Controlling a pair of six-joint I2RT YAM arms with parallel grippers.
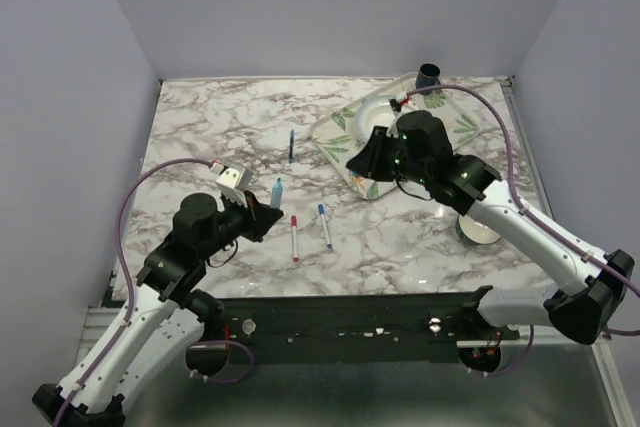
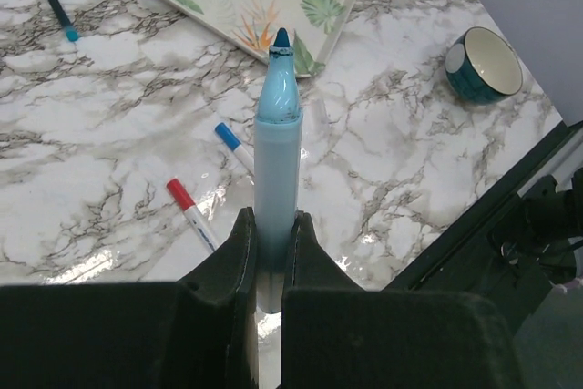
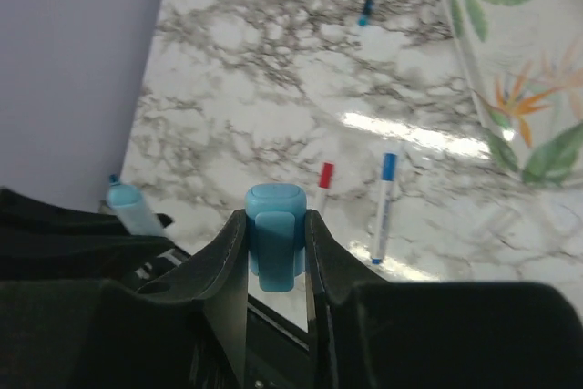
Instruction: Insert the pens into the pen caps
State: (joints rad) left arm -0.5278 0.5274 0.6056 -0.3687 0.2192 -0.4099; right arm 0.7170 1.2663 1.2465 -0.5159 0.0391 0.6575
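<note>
My left gripper [image 1: 262, 209] is shut on the thick light blue pen [image 2: 278, 152], whose bare tip points up and away toward the tray; the pen also shows in the top view [image 1: 277, 190]. My right gripper [image 3: 276, 225] is shut on a light blue pen cap [image 3: 275, 234] and hovers over the tray's near-left corner [image 1: 357, 162], apart from the pen. A red-ended pen [image 1: 294, 237] and a blue-ended pen [image 1: 325, 226] lie side by side on the marble between the arms. A dark blue pen [image 1: 291, 146] lies farther back. I see no other caps.
A leaf-patterned tray [image 1: 345, 125] holding a white dish sits at the back right. A dark blue mug [image 1: 430, 74] stands at its far corner. A teal bowl [image 2: 483, 66] sits on the marble under my right arm. Walls close in the left, right and back.
</note>
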